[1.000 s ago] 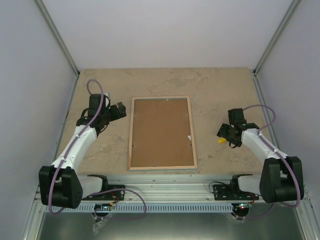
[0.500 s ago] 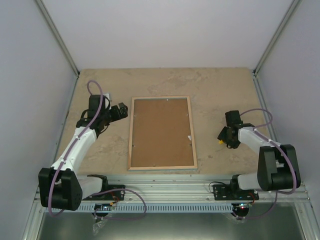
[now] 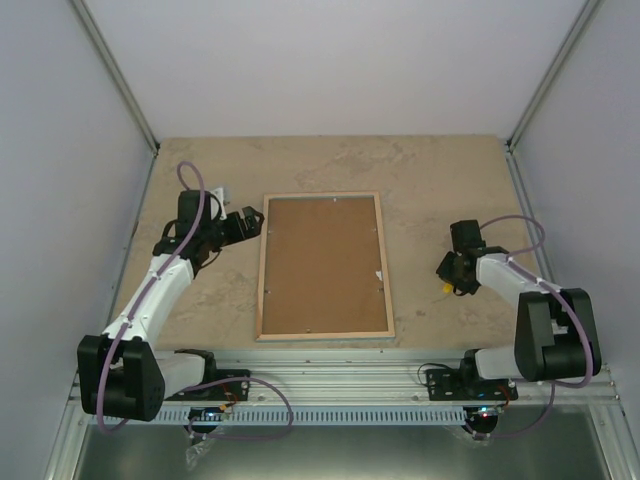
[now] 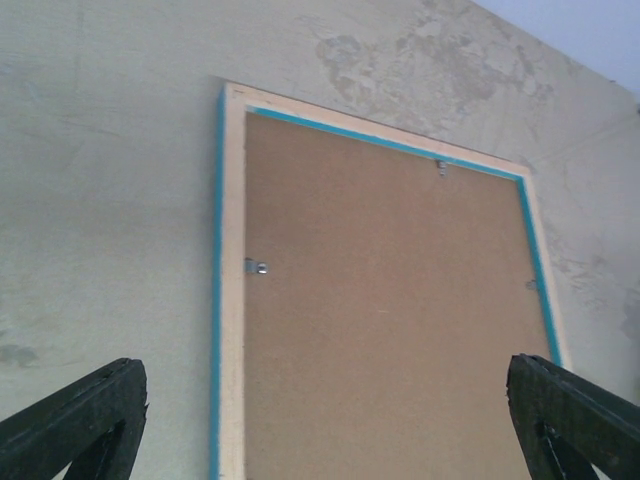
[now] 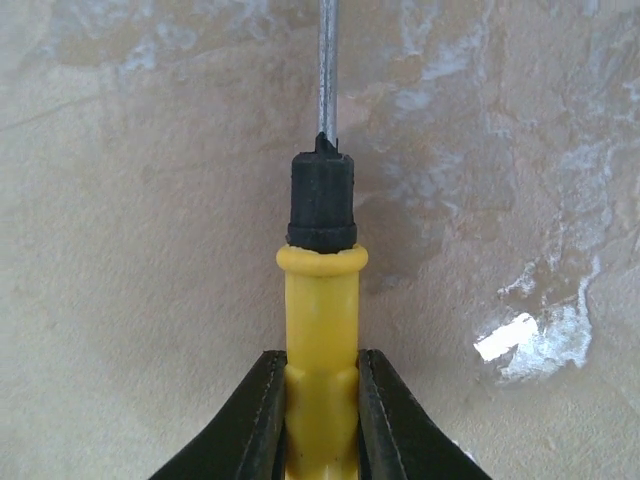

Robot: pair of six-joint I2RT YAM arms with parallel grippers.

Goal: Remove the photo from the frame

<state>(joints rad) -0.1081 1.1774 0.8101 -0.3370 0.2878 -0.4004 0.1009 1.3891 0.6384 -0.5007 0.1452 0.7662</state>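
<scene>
Right wrist: right gripper (image 5: 322, 405) tight around screwdriver (image 5: 321, 300).

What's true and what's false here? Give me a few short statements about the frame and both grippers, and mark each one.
1. The frame lies back up, brown backing board showing. True.
2. The right gripper is open and empty. False: it is shut on a yellow-handled screwdriver.
3. The left gripper has its jaws wide open. True.
4. The photo lies loose on the table. False: no photo is in view; the backing board sits in the frame.
</scene>
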